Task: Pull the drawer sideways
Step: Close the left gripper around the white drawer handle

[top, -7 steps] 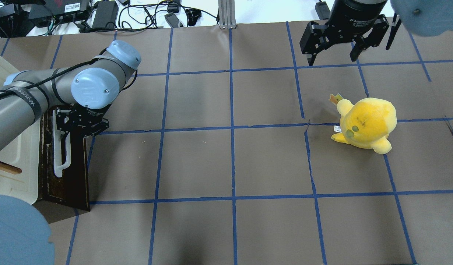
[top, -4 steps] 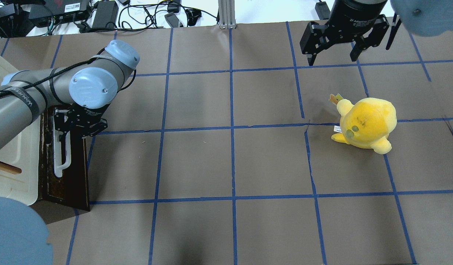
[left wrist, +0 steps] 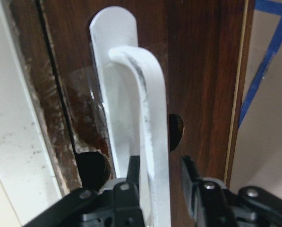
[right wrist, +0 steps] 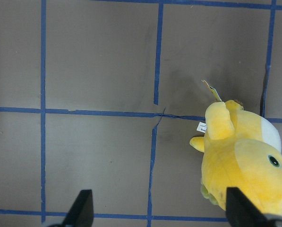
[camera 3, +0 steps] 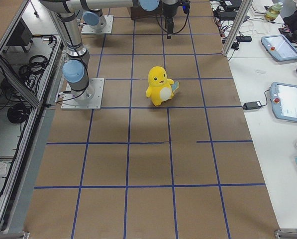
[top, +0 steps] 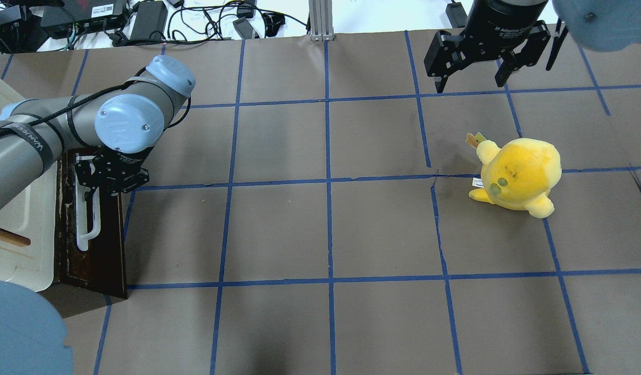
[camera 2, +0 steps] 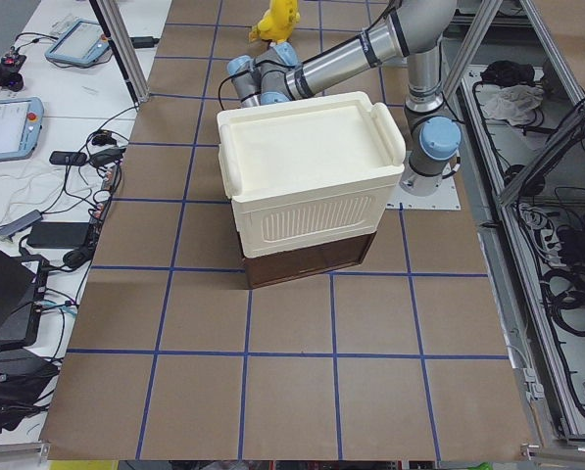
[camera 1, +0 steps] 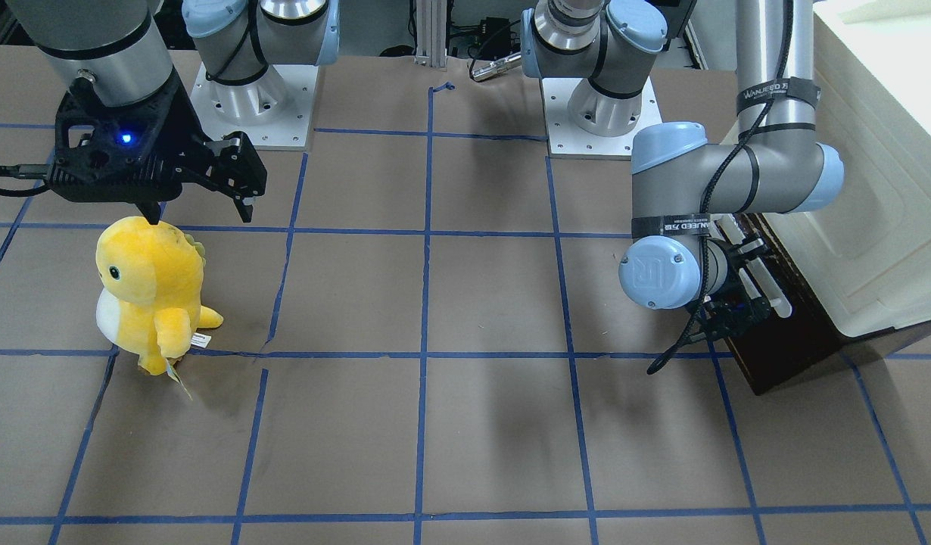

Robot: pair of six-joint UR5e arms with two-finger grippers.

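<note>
The drawer (top: pixel 94 250) has a dark brown front and stands at the table's left end under a cream cabinet. Its white bar handle (top: pixel 85 221) runs along the front. My left gripper (top: pixel 109 176) is at the handle's far end. In the left wrist view the handle (left wrist: pixel 148 109) passes between my black fingers (left wrist: pixel 131 177). One finger touches it and the other is a sliver away, so the gripper (left wrist: pixel 160 176) is still closing on it. The drawer looks pushed in. My right gripper (top: pixel 470 87) hangs open and empty above the table's far right.
The cream cabinet (top: pixel 18 245) with a tan wooden handle (top: pixel 8 237) sits above the drawer, seen from the left end (camera 2: pixel 307 176). A yellow plush toy (top: pixel 518 174) stands on the right half, just in front of my right gripper (camera 1: pixel 200 218). Blue tape lines grid the brown table.
My left arm has shifted slightly left and back, bringing the gripper closer over the handle. The drawer, the plush and the right arm have not moved.
</note>
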